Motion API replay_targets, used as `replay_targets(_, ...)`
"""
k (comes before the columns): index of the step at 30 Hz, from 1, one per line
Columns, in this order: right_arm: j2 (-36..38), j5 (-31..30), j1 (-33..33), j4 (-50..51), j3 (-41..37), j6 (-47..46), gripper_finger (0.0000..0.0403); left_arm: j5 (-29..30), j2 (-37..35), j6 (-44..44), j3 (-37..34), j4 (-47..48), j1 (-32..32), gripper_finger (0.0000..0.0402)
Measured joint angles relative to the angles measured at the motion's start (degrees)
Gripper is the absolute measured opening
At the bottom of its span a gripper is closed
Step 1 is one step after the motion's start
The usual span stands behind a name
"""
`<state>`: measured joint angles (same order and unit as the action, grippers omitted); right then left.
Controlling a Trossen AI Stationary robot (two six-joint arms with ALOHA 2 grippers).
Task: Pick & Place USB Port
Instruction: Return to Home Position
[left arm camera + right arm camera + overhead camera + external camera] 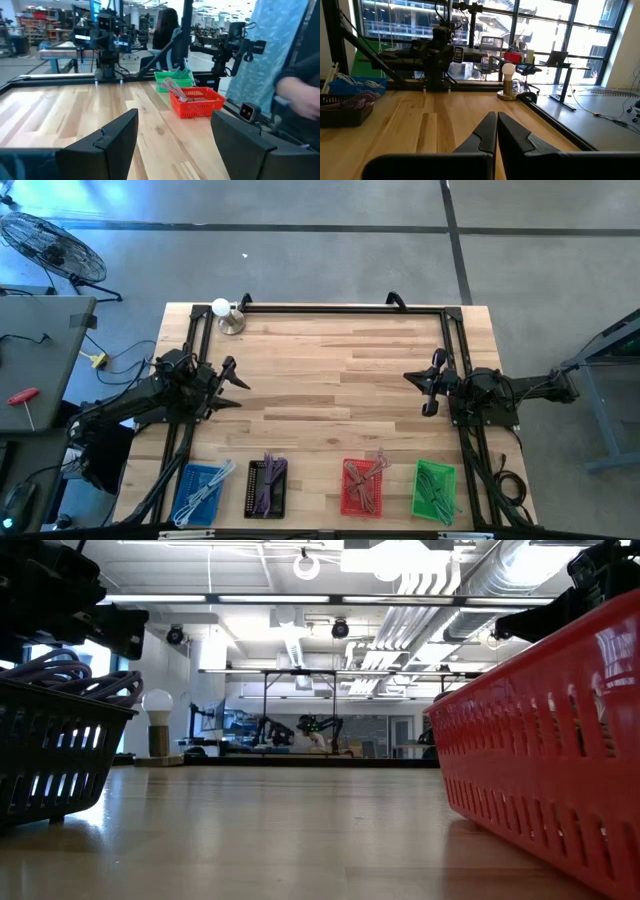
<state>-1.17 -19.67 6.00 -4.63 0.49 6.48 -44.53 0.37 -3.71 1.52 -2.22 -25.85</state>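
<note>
Your left pincer (pixel 238 383) hangs released over the surface's (pixel 330 370) left edge, and your right pincer (pixel 413 378) is clenched on nothing by the right edge, the middle open between them. The charger cables (pixel 266 480) lie in the four bins (pixel 362 507) along the near edge.

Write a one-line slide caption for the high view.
Cables sorted into four bins; left gripper open, right gripper shut, above the table.

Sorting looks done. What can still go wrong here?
White cable loops over the blue bin rim; may slip out. Pink cable pokes above the red bin; may snag. A person is close by the table while left gripper, jaws open, and right gripper, jaws shut, sit at its sides.
</note>
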Motion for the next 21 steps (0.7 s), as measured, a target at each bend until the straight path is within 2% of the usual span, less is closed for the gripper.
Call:
replay_targets(3,0.0,0.0,0.0,0.0,0.0,0.0,0.0007,2.1,0.0,-0.6,0.0,0.0,0.0,0.0244)
replay_targets(6,0.0,0.0,0.0,-0.1,0.0,0.0,0.0009,7.2,0.0,-1.5,0.0,-0.1,0.0,0.0244)
replay_targets(12,0.0,0.1,0.0,-0.1,0.0,0.0,0.0007,24.8,0.0,-8.0,-0.1,0.5,0.0,0.0244)
replay_targets(14,0.0,0.1,0.0,-0.1,0.0,0.0,0.0005,28.8,0.3,-11.5,-0.2,0.9,0.0,0.0244)
replay_targets(18,0.0,0.1,0.0,-0.1,0.0,0.0,0.0005,29.6,0.7,-19.9,-0.2,0.9,0.0,0.0244)
replay_targets(21,0.0,0.1,0.0,-0.1,0.0,0.0,0.0005,31.9,0.7,-20.7,-0.2,0.8,0.0,0.0244)
